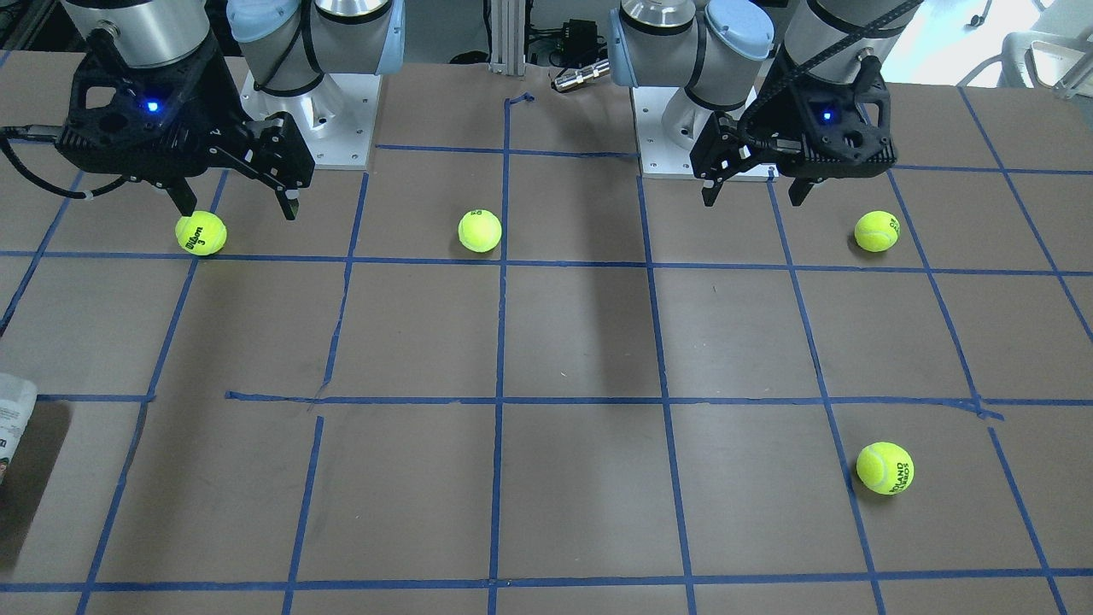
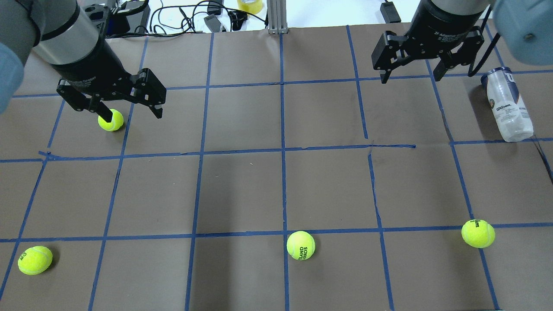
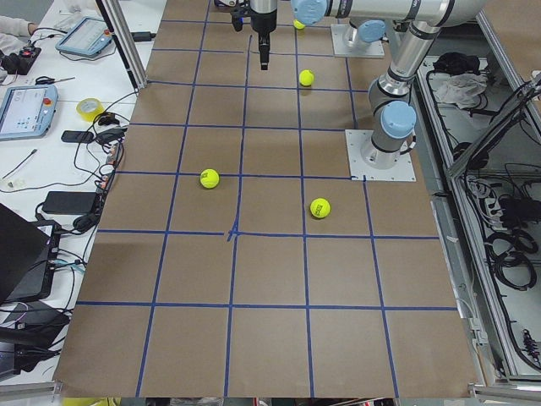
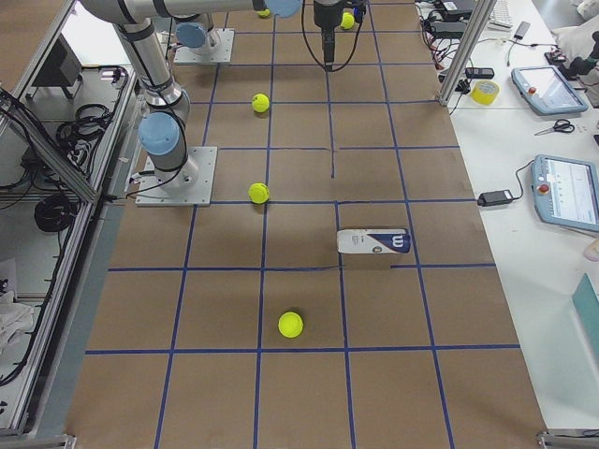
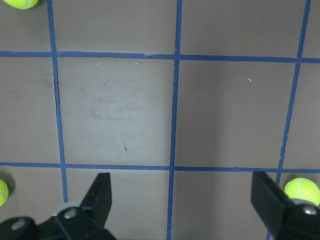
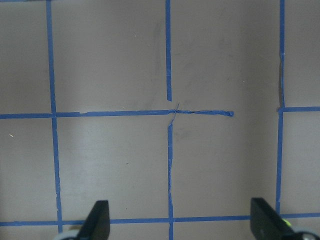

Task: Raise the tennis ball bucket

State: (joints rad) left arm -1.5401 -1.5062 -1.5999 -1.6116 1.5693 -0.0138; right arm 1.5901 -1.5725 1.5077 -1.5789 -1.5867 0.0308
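Note:
The tennis ball bucket [image 2: 507, 106], a clear can with a white and navy label, lies on its side near the table's right edge. It also shows in the exterior right view [image 4: 374, 243], and its end shows at the left edge of the front-facing view [image 1: 13, 418]. My right gripper [image 2: 409, 78] is open and empty, raised above the table, left of the can and apart from it [image 1: 239, 212] [image 6: 182, 220]. My left gripper [image 2: 127, 108] is open and empty, raised over the far left of the table [image 1: 751, 201] [image 5: 185, 200].
Several loose yellow-green tennis balls lie on the taped brown table: one under the left gripper's side [image 2: 110, 120], three in the near row [image 2: 34, 259] [image 2: 301, 245] [image 2: 477, 233]. Cables and a tape roll [image 2: 249, 5] lie beyond the far edge.

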